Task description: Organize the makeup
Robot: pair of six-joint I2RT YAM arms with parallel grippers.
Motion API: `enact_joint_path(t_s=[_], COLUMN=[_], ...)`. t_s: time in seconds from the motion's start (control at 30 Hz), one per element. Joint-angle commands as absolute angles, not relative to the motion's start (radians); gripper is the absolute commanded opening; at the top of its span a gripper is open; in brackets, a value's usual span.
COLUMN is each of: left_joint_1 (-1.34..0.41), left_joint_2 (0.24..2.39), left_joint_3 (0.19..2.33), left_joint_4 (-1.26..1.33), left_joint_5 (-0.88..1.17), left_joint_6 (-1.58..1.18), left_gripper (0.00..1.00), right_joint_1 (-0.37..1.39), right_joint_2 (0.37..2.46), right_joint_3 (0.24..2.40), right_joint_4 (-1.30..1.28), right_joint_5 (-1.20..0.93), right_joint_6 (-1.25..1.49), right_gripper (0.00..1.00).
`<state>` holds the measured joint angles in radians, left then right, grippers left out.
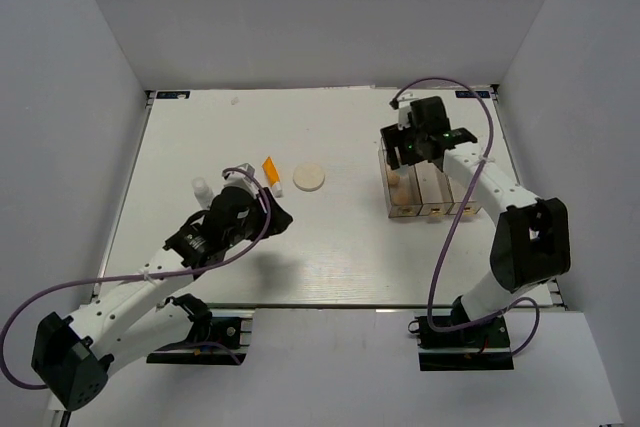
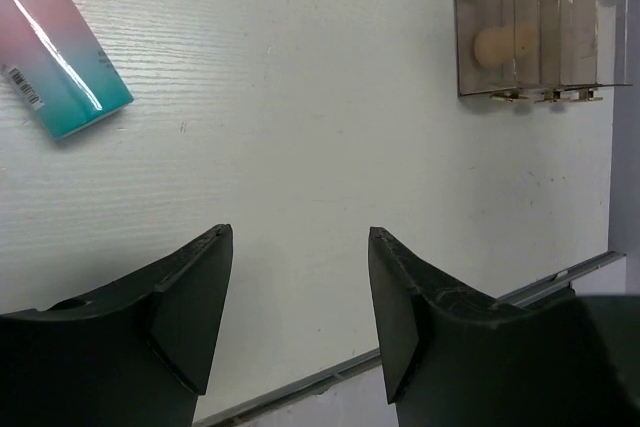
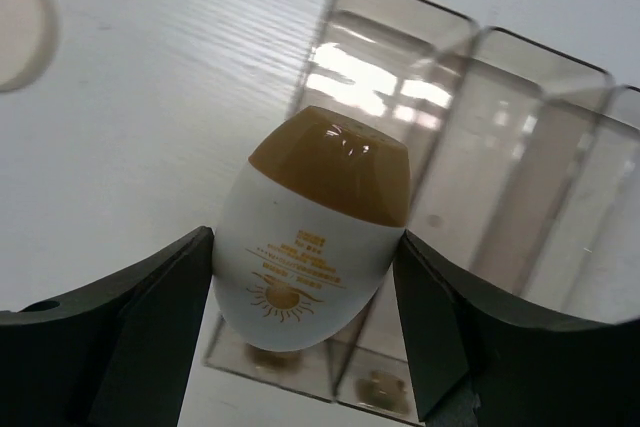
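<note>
My right pincer (image 3: 305, 252) clamps a brown-capped white oval bottle (image 3: 315, 217) between both fingers, over the clear three-compartment plastic box (image 3: 520, 147). The left wrist view shows two beige egg-shaped sponges (image 2: 497, 45) in its left compartment. My left arm reaches forward, and its left pincer (image 2: 300, 287) is half open and empty near the pink-to-teal tube (image 2: 55, 57). A round cream compact (image 1: 309, 178) and an orange tube (image 1: 270, 169) lie beyond.

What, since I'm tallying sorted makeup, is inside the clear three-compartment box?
Two beige egg-shaped sponges in the clear box's leftmost compartment; the right end effector hides its far end.
</note>
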<state>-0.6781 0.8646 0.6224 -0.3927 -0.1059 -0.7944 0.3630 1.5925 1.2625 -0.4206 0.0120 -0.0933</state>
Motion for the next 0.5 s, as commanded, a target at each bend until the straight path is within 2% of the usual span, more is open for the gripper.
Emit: enact_joint_path(t_s=[0.0,0.27,0.47], left_joint_1=[-0.684,-0.684,-0.675], left_joint_2=[0.910,1.014,1.046], left_joint_3=[0.624,0.652,0.663], left_joint_4=[-0.319,-0.258,-0.244], left_joint_5=[-0.077,-0.052,-0.051], left_joint_6=[-0.776,-0.762,-0.758], left_gripper=[0.66,0.66,0.67], right_joint_1=[0.292,0.204,0.176], right_joint_2=[1.563,1.611,1.686], right_joint_3=[1.298,1.284,1.313], right_joint_4=[-0.436,-0.410,-0.385], right_joint_5=[0.097,0.135,0.173], right_joint_6=[-0.153,-0.242,-0.294], right_gripper=[0.00,0.00,0.05])
